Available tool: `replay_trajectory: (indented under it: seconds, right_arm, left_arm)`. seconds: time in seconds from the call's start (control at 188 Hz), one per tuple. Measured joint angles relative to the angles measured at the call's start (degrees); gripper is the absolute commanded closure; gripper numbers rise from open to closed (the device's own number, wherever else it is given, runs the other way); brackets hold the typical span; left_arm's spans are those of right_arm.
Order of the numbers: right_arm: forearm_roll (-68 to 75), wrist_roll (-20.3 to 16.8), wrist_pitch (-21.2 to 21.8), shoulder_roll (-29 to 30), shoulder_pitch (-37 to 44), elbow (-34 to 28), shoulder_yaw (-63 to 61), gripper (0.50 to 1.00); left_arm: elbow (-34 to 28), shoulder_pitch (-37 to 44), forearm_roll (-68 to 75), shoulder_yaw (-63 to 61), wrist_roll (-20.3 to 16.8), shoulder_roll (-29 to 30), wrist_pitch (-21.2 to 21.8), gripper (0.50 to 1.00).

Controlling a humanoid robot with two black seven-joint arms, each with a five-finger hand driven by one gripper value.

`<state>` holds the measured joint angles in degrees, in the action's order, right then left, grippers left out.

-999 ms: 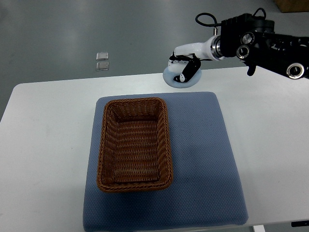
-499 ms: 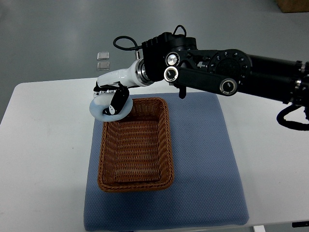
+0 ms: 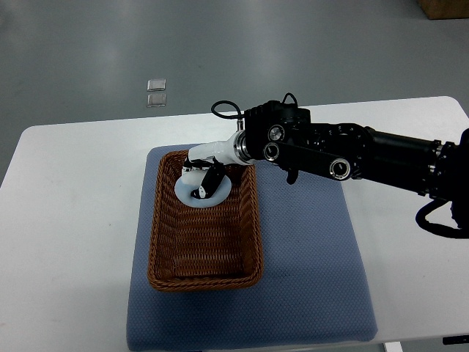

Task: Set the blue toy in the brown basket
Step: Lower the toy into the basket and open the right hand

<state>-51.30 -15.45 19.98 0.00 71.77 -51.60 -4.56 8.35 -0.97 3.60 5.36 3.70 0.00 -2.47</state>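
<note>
1. Right hand [image 3: 203, 180] reached in from the right edge of the counter [image 3: 66, 220], now over the far end of the brown basket [image 3: 165, 275].
2. Fingers curled around the blue toy [image 3: 192, 196], pinching it; pale blue, roundish, partly covered by the dark fingers [image 3: 211, 182].
3. Toy inside the basket rim, near the far wall, roughly centred between the two long walls. Cannot tell whether touching the woven floor or hanging just above it.
4. Key relation: toy directly under the hand and already within the basket's outline, so nothing sideways left to cover; straight down and let go looks like all that remains.
5. Basket long axis running from the far edge of the counter toward the near edge; free floor lies toward the near end, well clear of the hand.
6. Basket sitting on the blue mat [image 3: 308, 257], left half of it, mat laid mid-counter.
7. Left arm not visible; right arm the only one near the toy.
8. Judged stage: release step, task nearly done, toy not yet let go.
9. Possible risk: toy snagging on a finger on opening, or rolling against the far wall; rim looks high enough to keep it in.
</note>
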Motion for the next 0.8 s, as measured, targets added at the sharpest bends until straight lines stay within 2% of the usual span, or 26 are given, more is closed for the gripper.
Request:
replay_trajectory:
  seconds: [0.043,0.08,0.181,0.213,0.228,0.234,0.244,0.25,0.255,0.266,0.393,0.627,0.802]
  right_arm:
    - [-0.02,0.03,0.00,0.00,-0.61,0.01,0.00,1.000]
    - [-0.06,0.06,-0.01,0.00,-1.26,0.02,0.00,0.951]
    - [-0.10,0.06,-0.05,0.00,-2.82,0.08,0.00,0.897]
    - [-0.11,0.08,-0.07,0.00,-3.21,0.09,0.00,0.846]
    - [-0.11,0.09,-0.09,0.00,-3.39,0.10,0.00,0.793]
    - [-0.11,0.10,-0.10,0.00,-3.45,0.10,0.00,0.793]
    - [-0.11,0.11,-0.12,0.00,-3.63,0.11,0.00,0.732]
    - [-0.11,0.12,-0.13,0.00,-3.75,0.11,0.00,0.732]
    - [-0.11,0.12,-0.15,0.00,-3.81,0.12,0.00,0.706]
    - [-0.11,0.12,-0.18,0.00,-3.93,0.12,0.00,0.687]
    - [-0.11,0.18,-0.97,-0.01,-5.03,0.17,-0.06,0.603]
    - [-0.09,0.17,-1.20,-0.01,-4.50,0.13,-0.79,0.599]
    - [0.84,0.23,-0.43,0.00,-1.18,-0.08,-2.42,0.597]
  left_arm:
    - [0.00,0.00,0.00,0.00,0.00,0.00,-0.01,0.500]
    - [0.00,0.01,0.00,0.00,0.00,0.00,-0.04,0.500]
    - [0.00,0.05,0.00,-0.01,0.00,0.00,-0.07,0.500]
    - [0.00,0.05,0.00,0.00,0.00,0.00,-0.07,0.500]
    - [0.00,0.05,0.00,0.00,0.00,0.00,-0.07,0.500]
    - [0.00,0.05,0.00,0.00,0.00,0.00,-0.07,0.500]
    - [0.00,0.05,0.00,-0.01,-0.01,0.00,-0.07,0.500]
    - [0.00,0.05,0.00,-0.01,-0.01,0.00,-0.07,0.500]
    - [0.00,0.05,0.00,0.00,-0.01,0.00,-0.07,0.500]
    - [0.00,0.05,0.00,0.00,-0.01,0.00,-0.07,0.500]
    - [0.02,0.01,0.00,0.00,0.00,0.00,-0.07,0.500]
    - [0.05,0.00,0.06,0.02,0.00,0.00,-0.08,0.500]
    - [0.00,0.00,0.01,0.01,-0.01,0.00,-0.08,0.500]
